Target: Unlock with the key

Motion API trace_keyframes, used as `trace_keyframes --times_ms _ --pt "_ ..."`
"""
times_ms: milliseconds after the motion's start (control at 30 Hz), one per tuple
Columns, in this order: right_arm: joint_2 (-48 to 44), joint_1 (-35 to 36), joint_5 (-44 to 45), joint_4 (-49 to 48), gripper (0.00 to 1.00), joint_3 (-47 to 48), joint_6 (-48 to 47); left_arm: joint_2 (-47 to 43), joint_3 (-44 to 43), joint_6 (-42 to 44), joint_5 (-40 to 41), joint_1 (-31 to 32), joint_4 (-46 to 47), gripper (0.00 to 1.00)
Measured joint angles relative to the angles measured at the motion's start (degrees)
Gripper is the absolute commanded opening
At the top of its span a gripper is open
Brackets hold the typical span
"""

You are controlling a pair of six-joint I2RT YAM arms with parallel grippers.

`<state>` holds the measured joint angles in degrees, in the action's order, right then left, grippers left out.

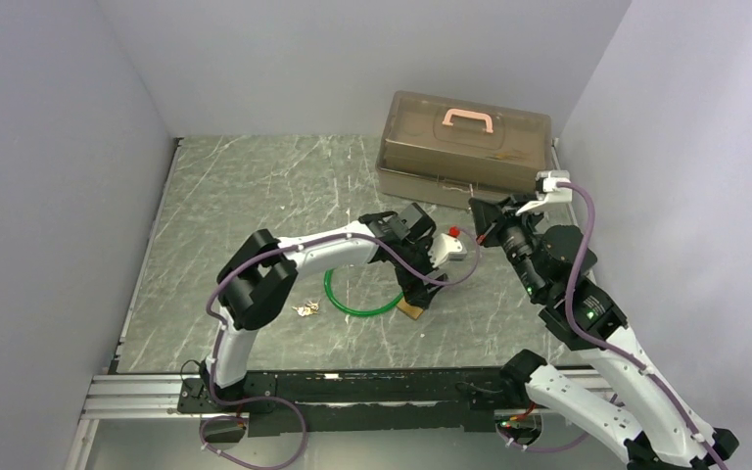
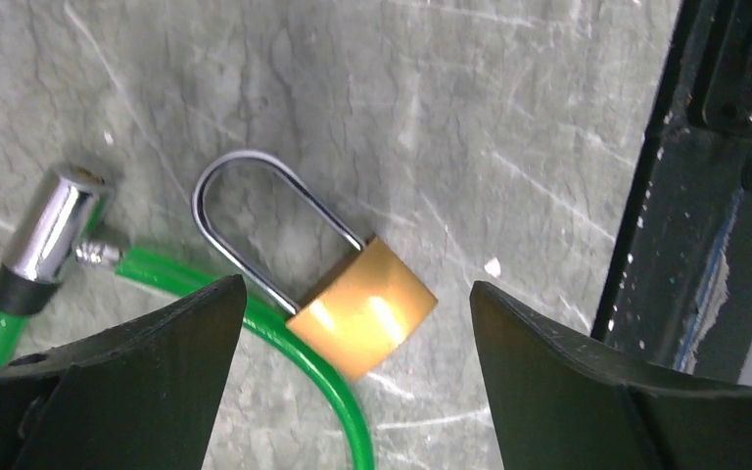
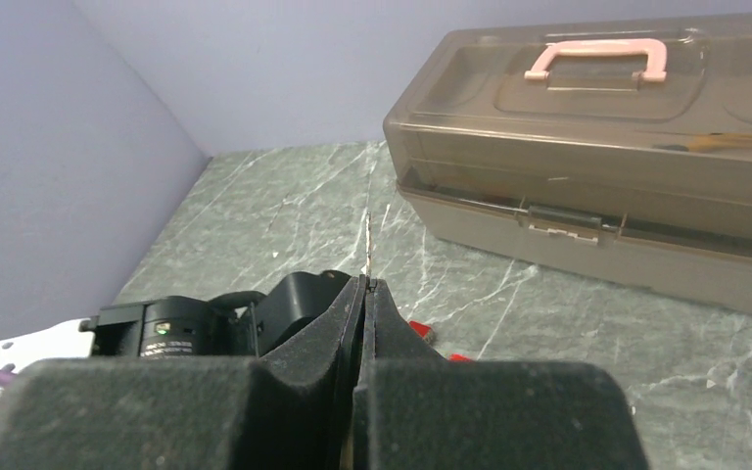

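A brass padlock (image 2: 362, 308) with a steel shackle (image 2: 245, 196) lies flat on the marble tabletop, its shackle beside a green cable (image 2: 313, 362). My left gripper (image 2: 357, 286) hangs just above it, open, one finger on each side of the lock body and touching nothing. From above, the padlock (image 1: 413, 308) shows at the right edge of the green cable loop (image 1: 352, 305), under the left gripper (image 1: 417, 292). My right gripper (image 3: 367, 284) is raised to the right, shut on the key (image 3: 367, 240), whose thin blade sticks out edge-on past the fingertips. In the top view the right gripper (image 1: 485, 220) is near the box.
A brown translucent toolbox (image 1: 465, 147) with a pink handle stands at the back right, close behind the right gripper. A small bunch of keys (image 1: 305, 309) lies left of the cable loop. The cable's chrome end piece (image 2: 54, 230) lies left of the shackle. Grey walls enclose the table.
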<state>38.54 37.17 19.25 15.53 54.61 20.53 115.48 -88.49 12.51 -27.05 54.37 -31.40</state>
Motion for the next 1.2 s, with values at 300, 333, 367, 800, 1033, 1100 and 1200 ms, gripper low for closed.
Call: trace_keyframes --times_ms 300,333,367,800,1033,1100,1200 --pt "-3.28 0.0 1.29 1.57 0.0 0.52 -0.85 6.56 -5.86 -0.42 5.6 1.73 -0.02 0.86" --pt "-3.56 0.0 1.36 1.62 0.0 0.74 -0.96 7.19 -6.16 -0.57 6.19 1.75 -0.35 0.84" --pt "-3.8 0.0 1.4 1.62 0.0 1.01 -1.09 7.76 -6.38 -0.79 6.69 1.79 -0.48 0.82" --pt "-3.89 0.0 1.29 1.6 0.0 1.64 -1.95 9.11 -7.04 -0.39 8.28 4.28 -1.36 0.54" --pt "-3.23 0.0 1.27 1.57 0.0 1.64 -2.36 8.74 -5.38 1.36 5.6 6.49 -1.14 0.32" --pt "-2.91 0.0 1.25 1.55 0.0 1.64 -2.4 8.74 -5.35 1.33 5.05 6.62 -1.29 0.3" --pt "-2.47 0.0 1.22 1.55 0.0 1.66 -2.43 8.74 -5.27 1.33 4.35 6.56 -1.57 0.29"
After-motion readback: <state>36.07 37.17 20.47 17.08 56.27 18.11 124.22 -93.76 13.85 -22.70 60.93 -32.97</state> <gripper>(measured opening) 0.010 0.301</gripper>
